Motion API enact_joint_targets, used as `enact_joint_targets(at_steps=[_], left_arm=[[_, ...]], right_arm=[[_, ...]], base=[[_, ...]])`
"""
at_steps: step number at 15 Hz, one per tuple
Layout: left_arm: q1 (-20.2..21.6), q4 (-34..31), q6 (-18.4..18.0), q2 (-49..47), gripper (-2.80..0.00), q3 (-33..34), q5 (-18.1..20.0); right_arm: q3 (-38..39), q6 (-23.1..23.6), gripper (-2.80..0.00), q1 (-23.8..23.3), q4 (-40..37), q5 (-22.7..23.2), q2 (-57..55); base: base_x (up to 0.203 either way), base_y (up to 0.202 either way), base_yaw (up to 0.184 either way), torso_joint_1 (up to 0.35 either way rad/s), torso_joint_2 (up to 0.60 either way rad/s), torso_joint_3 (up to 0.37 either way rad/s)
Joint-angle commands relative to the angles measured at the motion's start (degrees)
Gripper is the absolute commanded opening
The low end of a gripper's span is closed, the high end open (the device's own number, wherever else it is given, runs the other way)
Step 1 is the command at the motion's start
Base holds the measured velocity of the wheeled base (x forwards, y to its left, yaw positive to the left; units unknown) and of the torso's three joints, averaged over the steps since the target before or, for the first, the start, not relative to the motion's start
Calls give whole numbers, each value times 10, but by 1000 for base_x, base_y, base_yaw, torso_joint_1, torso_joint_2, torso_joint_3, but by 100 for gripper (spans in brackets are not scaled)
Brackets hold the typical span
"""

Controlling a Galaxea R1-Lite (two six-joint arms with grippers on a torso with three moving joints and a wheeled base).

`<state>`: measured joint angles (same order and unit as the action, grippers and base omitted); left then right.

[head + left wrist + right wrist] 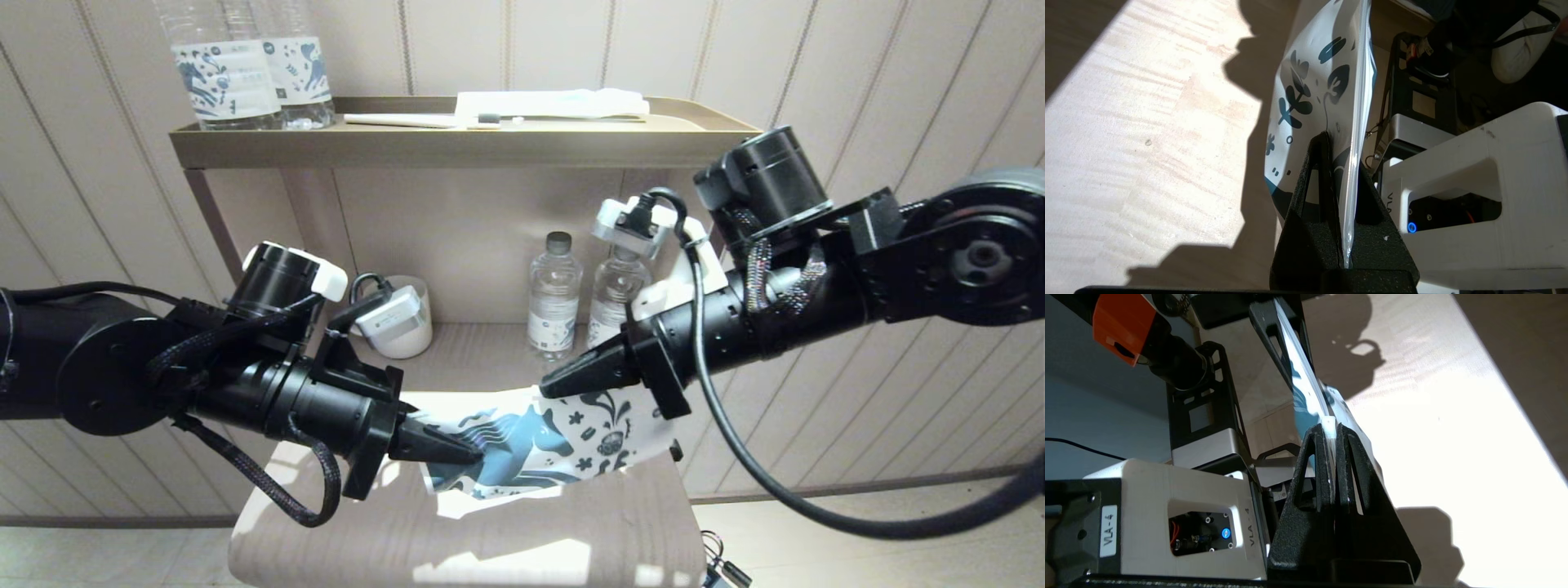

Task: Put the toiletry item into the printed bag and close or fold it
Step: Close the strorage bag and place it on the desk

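While both grippers (469, 452) (549, 382) clamp the printed bag (571, 437), two bottles (555, 296) just behind.

Looks like a hotel room or guest suite mock-up: beige panelled wall (857, 65) with vertical grooves, a brass-coloured shelf unit (457, 147) with a tray-like top holding horse-labelled water bottles (245, 73), a white-handled toothbrush (424, 120) and a flat white packet (555, 102), amenity-style. Lower shelf has two more small labelled bottles (555, 294) and a white cup (408, 322). In front, a tabletop in taupe wood grain, sunlit. Pale floor (857, 531) and dark skirting along the wall. Matching horse print on the printed bag (555, 441) suggests branded guest toiletries
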<state>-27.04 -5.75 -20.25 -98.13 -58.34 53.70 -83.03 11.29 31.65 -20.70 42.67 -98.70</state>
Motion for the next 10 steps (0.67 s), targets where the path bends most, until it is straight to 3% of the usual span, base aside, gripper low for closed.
enact_joint_targets(at_steps=[1, 6, 10], left_arm=[[1, 0, -1, 4, -280, 2, 4], [1, 0, -1, 12, -280, 3, 4], [6, 1, -1, 8, -280, 3, 4]], right_arm=[[46, 1, -280, -29, -1, 2, 53], [117, 0, -280, -102, -1, 2, 120], [146, 1, -280, -129, -1, 1, 138]], base=[[0, 0, 0, 0, 0, 0], [0, 0, 0, 0, 0, 0], [0, 0, 0, 0, 0, 0]])
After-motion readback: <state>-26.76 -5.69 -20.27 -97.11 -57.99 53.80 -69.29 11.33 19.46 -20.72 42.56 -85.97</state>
